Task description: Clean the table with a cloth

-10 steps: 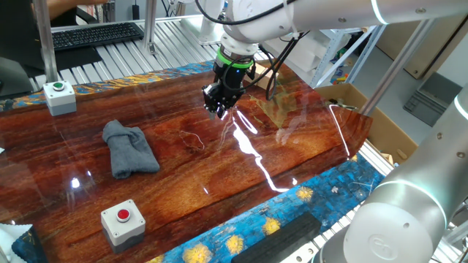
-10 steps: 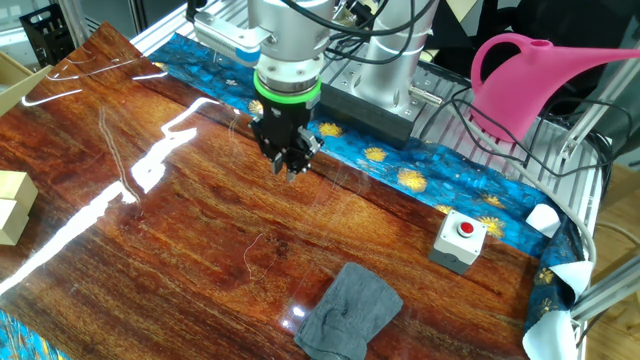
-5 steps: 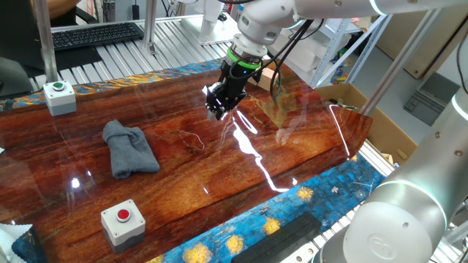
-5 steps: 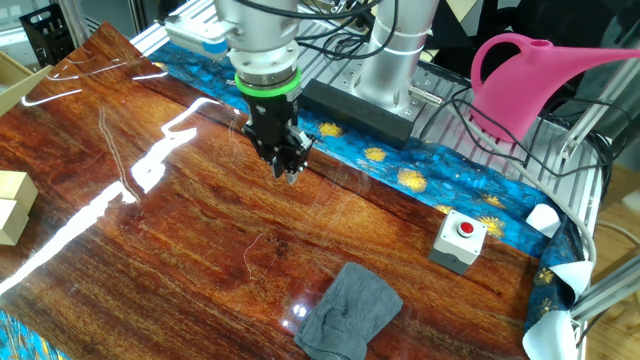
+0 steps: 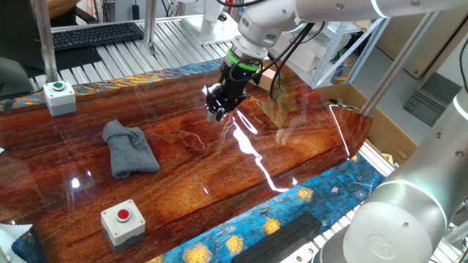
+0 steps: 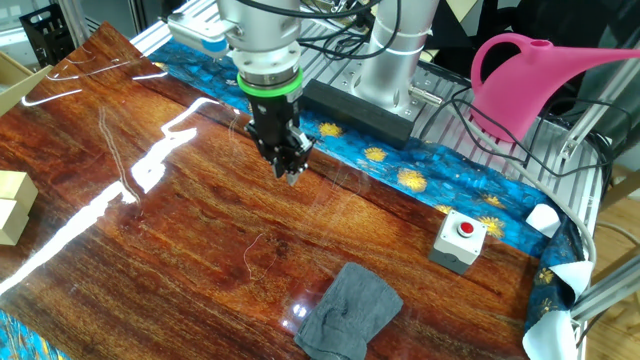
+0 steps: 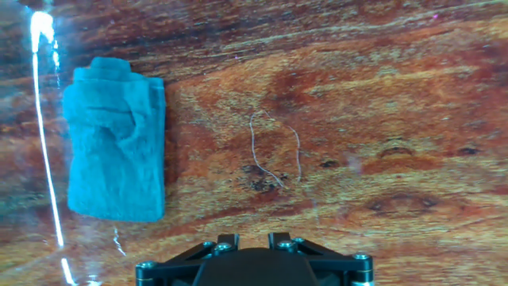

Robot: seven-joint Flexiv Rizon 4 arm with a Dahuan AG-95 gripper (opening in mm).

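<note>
End effector above table, well apart from cloth.

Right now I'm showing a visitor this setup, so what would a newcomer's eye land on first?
Probably the glossy reddish-brown table with its bright glare streaks, and the gripper hanging over its middle, tilted, holding nothing. Next, the dark blue-grey cloth lying folded well apart from the gripper, between two grey button boxes, and the pink watering can beyond the table's edge.
</note>
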